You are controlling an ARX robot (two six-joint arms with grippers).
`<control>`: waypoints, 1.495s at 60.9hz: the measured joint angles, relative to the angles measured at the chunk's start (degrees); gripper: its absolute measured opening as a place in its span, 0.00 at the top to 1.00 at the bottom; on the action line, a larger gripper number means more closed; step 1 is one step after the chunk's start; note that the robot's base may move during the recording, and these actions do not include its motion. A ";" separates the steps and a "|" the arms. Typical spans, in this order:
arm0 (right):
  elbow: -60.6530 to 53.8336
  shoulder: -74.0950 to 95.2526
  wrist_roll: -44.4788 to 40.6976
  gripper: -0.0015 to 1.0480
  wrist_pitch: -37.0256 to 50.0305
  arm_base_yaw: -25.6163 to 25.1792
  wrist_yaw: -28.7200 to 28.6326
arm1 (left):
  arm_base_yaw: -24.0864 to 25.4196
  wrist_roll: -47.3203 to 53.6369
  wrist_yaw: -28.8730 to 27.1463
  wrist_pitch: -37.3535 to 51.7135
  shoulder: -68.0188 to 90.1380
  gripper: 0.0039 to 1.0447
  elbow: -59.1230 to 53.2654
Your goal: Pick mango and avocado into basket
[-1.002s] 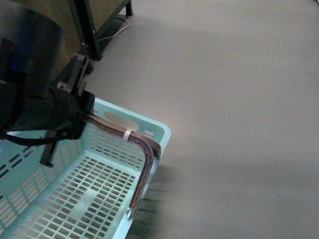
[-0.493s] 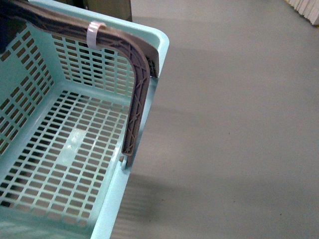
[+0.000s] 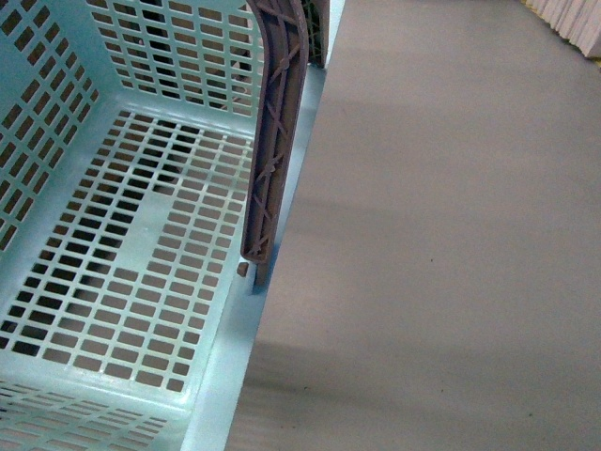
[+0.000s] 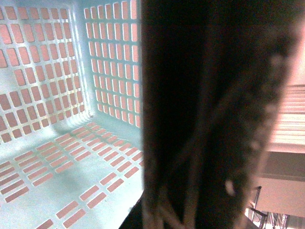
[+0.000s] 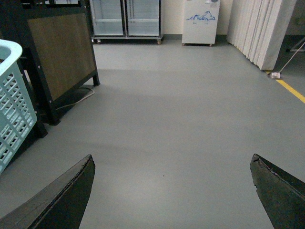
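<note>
The basket [image 3: 221, 371] is sitting directly below the front camera, empty, with its handle [image 3: 272, 141] lying against the side wall. The right gripper [image 5: 171, 164] is hovering over bare floor [image 5: 181, 119], jaws spread wide and gripping nothing. A dark blurred bar [image 4: 214, 119], possibly that handle, is blocking the left wrist view, so the left gripper's state cannot be told. Mango and avocado are showing nowhere, so searching is judged the step in hand. The next move calls for bringing the fruit into view.

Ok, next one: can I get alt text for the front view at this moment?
A light turquoise slotted plastic basket fills the left half of the frame, with no fruit visible inside it. Its grey-brown ribbed handle runs up along the right-hand rim, and bare grey floor covers the rest; neither arm is in view.
</note>
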 joint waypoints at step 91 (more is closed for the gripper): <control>0.00 0.00 0.00 0.07 -0.02 0.00 0.00 | 0.00 0.07 0.02 0.00 0.07 0.95 -0.87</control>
